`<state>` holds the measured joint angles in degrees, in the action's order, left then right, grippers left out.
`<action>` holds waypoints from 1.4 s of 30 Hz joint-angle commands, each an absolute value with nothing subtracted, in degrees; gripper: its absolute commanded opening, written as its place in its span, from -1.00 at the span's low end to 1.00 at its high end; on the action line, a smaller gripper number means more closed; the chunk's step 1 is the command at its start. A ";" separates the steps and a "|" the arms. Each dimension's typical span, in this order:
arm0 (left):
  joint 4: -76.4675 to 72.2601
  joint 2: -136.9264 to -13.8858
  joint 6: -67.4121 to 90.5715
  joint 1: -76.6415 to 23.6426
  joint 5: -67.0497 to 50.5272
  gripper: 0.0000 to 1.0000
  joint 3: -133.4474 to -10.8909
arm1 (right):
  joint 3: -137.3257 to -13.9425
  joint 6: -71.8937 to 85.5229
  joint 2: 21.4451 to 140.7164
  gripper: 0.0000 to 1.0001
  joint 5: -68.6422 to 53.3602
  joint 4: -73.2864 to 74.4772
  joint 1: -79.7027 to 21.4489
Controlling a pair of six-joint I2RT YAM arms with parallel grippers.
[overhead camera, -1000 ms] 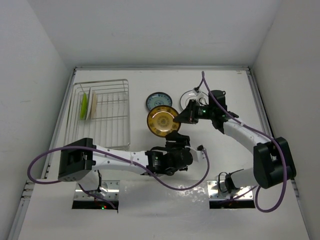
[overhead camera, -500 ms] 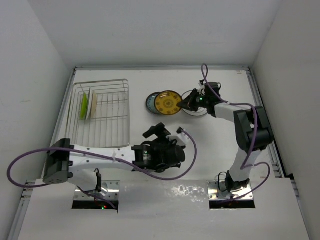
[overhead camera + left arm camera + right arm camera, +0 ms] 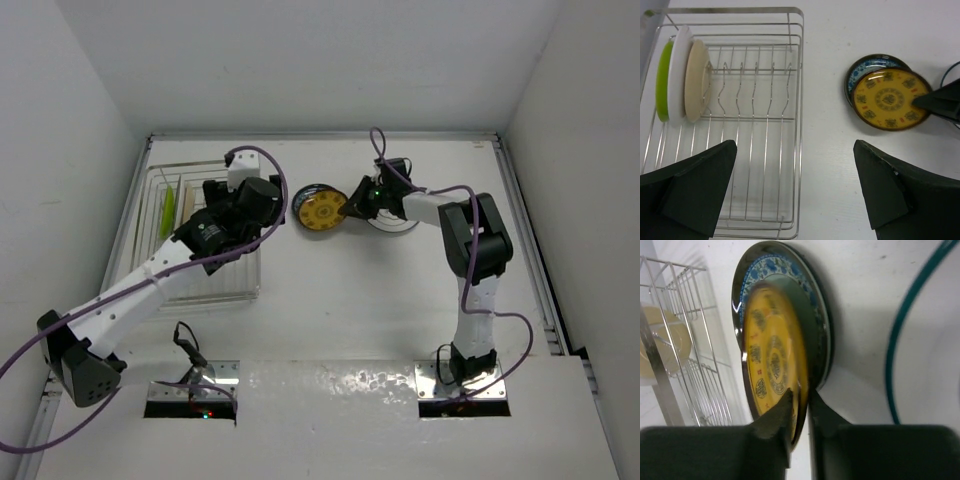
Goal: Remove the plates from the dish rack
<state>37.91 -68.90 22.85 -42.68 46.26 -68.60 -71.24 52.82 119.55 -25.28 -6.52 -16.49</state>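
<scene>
Yellow plate (image 3: pixel 771 365) rim pinched in right tool (image 3: pixel 800 407).

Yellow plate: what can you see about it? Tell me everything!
The yellow plate is round and glossy, with dark marks in rings and a dark brown rim. It lies to the right of the rack, overlapping the blue plate beneath it, and seems a little tilted. The right gripper pinches its rim at one edge.
</scene>
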 commanded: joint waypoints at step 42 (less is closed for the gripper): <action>34.89 -85.69 13.54 4.66 12.04 -0.18 -79.45 | -45.79 34.19 82.88 0.98 -9.93 8.01 -24.34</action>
<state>35.51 -85.21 14.57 4.51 10.11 -76.93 -46.06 34.68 84.58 -8.12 11.99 -23.88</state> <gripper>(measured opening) 0.409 0.985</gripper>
